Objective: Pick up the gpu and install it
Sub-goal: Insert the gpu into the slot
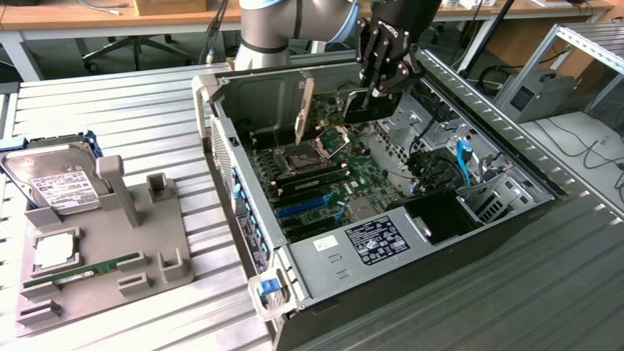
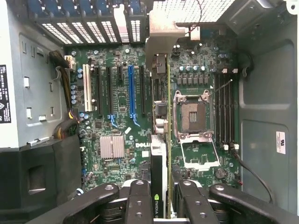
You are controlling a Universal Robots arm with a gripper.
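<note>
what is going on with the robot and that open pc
A robot arm's gripper is shut on the gpu. It holds the card on edge inside the open computer case, over the motherboard and beside the empty CPU socket. Whether the card has reached a slot cannot be told. On the exterior view's left, a grey holder carries a hard drive and a memory stick.

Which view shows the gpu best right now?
Wrist view: the gpu shows full length, edge-on, from the gripper shut on it to its bracket, above the motherboard. The exterior view gives the gpu as a dark board hanging under the gripper, partly hidden by it.
</note>
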